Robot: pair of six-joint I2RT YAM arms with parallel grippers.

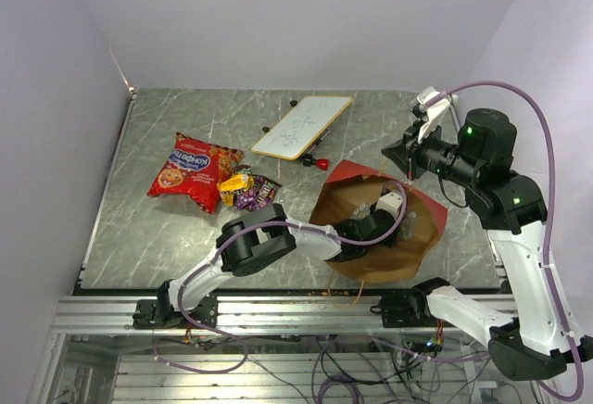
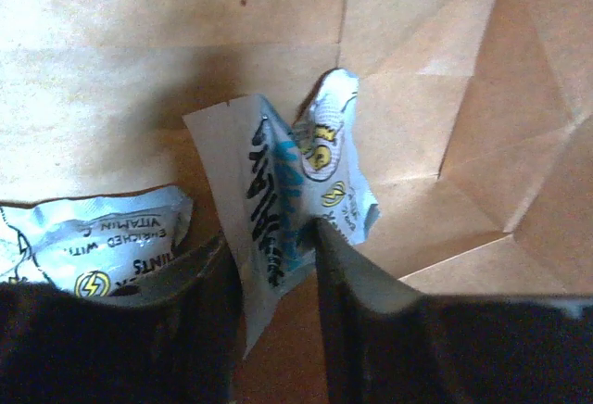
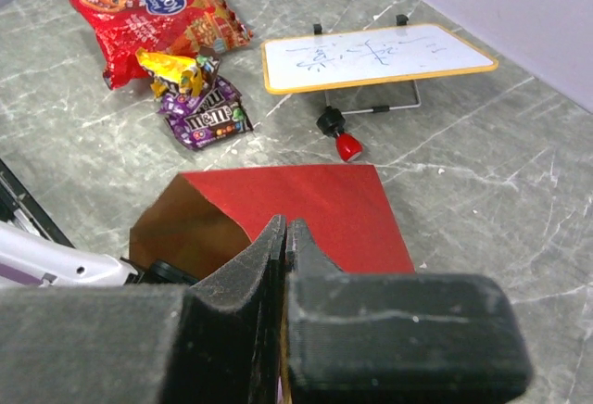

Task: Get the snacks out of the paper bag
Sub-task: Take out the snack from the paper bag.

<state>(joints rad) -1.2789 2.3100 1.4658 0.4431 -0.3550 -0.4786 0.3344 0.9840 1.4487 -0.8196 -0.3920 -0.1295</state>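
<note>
Deep inside the paper bag (image 1: pixel 335 202), lying on its side on the desk (image 1: pixel 167 237) with the brown lining showing and the mouth turned toward the left arm: the left hand (image 2: pixel 273 246), fingers closing on the lower edge of a crumpled light blue packet (image 2: pixel 278 191), upright against the kraft wall. Just to the left, partly behind the left finger, a second light blue packet (image 2: pixel 102 246), loose in the bag. Out on the desk, well left of the bag: the red chip bag (image 1: pixel 193 170), with the yellow packet (image 1: pixel 233 182) and the purple packet (image 1: pixel 257 193) bunched at its right corner, touching each other. Beyond the bag, toward the far edge: the white board (image 1: pixel 303 126), tilted on a wire stand, and the marker (image 1: pixel 318 160) just in front of it. Raised off the desk over the far right side of the bag: the right hand (image 3: pixel 285 228), fingers pressed together, the bag's thin cord handle between them.
</note>
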